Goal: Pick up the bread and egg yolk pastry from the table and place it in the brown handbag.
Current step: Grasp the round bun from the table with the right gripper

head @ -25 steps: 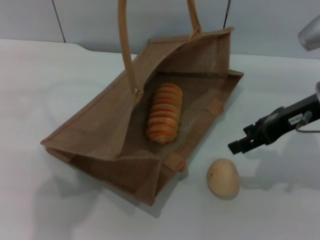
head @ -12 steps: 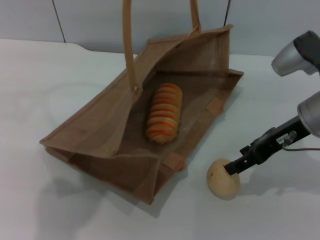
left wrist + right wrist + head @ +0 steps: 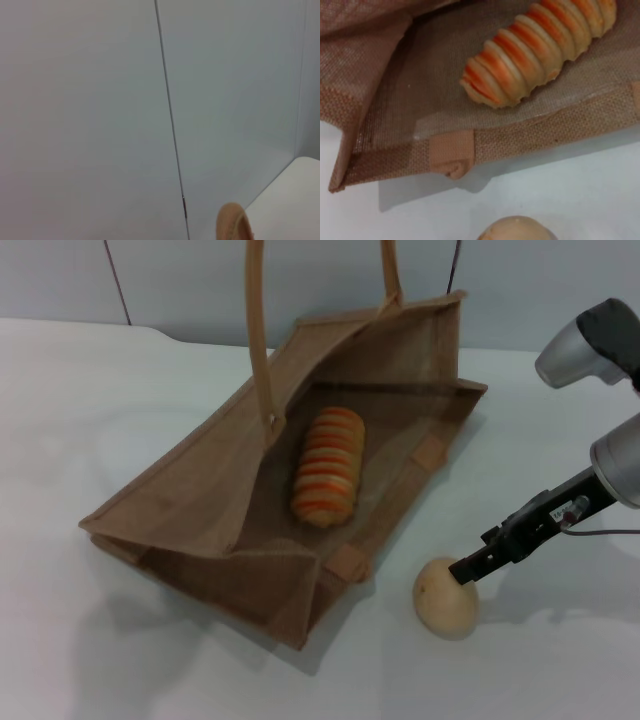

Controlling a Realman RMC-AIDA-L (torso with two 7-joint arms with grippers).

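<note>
1 orange-striped ridged bread (image 3: 328, 480) lies inside 1 brown woven handbag (image 3: 200, 510), and 1 smooth round beige egg yolk pastry (image 3: 446, 598) sits on the white table (image 3: 80, 420) under the right gripper (image 3: 466, 571), whose grip I cannot tell.

1. The right arm (image 3: 612, 472) has rounded housings in a smooth silver-grey finish; a second silver casing (image 3: 575, 348) above it ends in a dark grey cap.
2. From the silver housing a slim black bar runs out, boxy and matte in section; it carries a small white label with dark print and a tiny red mark.
3. A thin dark cable loops beside the label.
4. The right gripper (image 3: 468, 571) is black, blunt and angular at its tip.
</note>
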